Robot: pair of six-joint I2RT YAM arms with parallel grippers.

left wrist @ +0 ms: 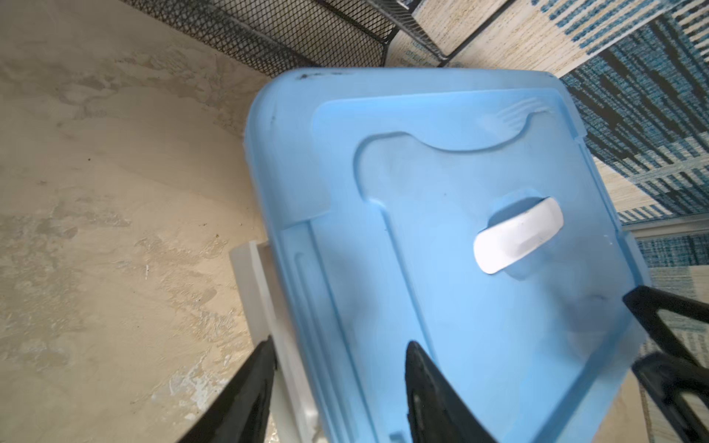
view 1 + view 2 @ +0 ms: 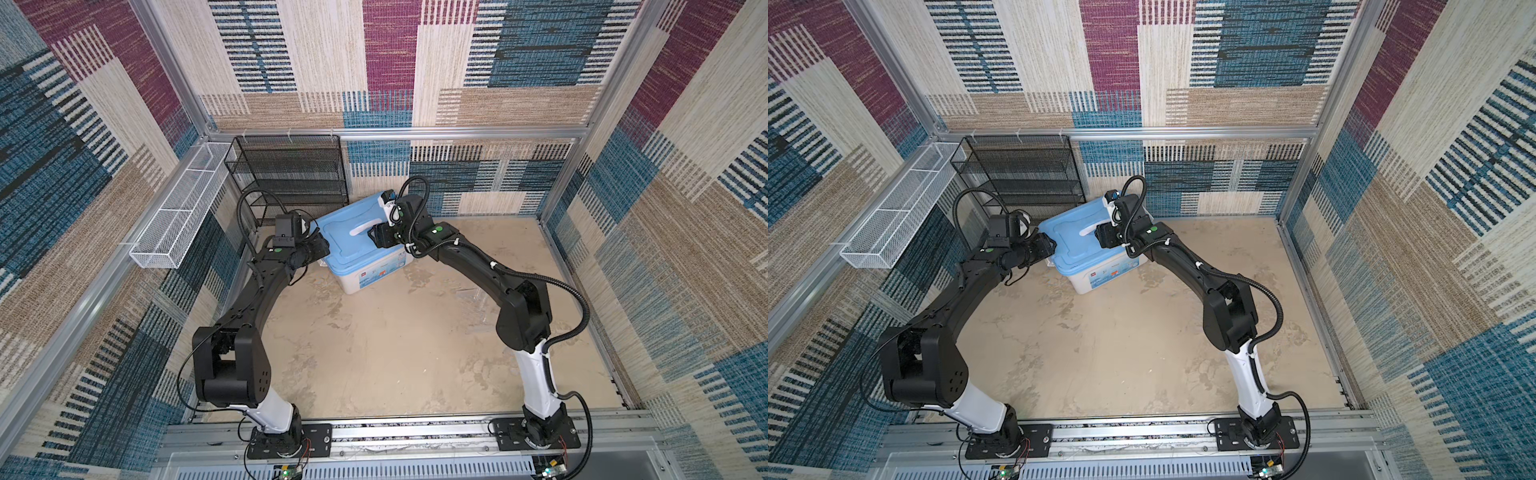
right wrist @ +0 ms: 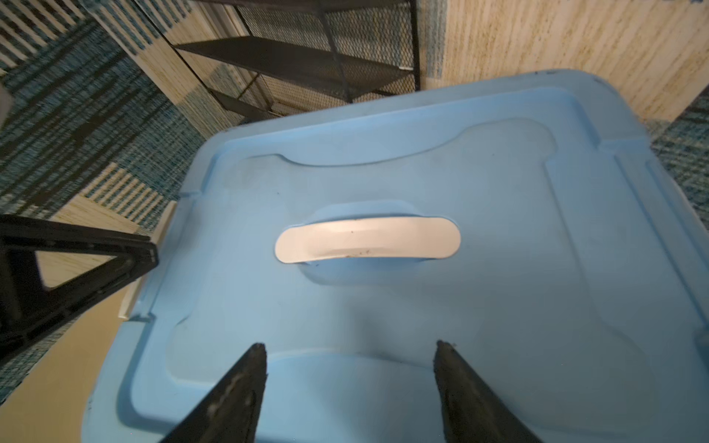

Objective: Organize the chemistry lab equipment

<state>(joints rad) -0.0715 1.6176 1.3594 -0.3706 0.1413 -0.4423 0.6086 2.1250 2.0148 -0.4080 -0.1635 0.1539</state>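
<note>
What looks like clear chemistry lab equipment shows only faintly on the table beside my right arm. A white bin point(image 2: 365, 276) with a blue lid point(image 2: 345, 245) and a white handle point(image 3: 366, 239) stands at the back middle in both top views, its lid point(image 2: 1071, 245) on. My left gripper point(image 1: 341, 341) straddles the lid's left edge, one finger by the white wall and the other over the lid point(image 1: 460, 307); I cannot tell whether the fingers press on it. My right gripper point(image 3: 351, 343) hovers open over the lid's right part, nothing between its fingers.
A black mesh shelf rack point(image 2: 291, 174) stands at the back left, just behind the bin. A white wire basket point(image 2: 178, 216) hangs along the left wall. The sandy tabletop point(image 2: 395, 332) stretches in front of the bin, between both arms.
</note>
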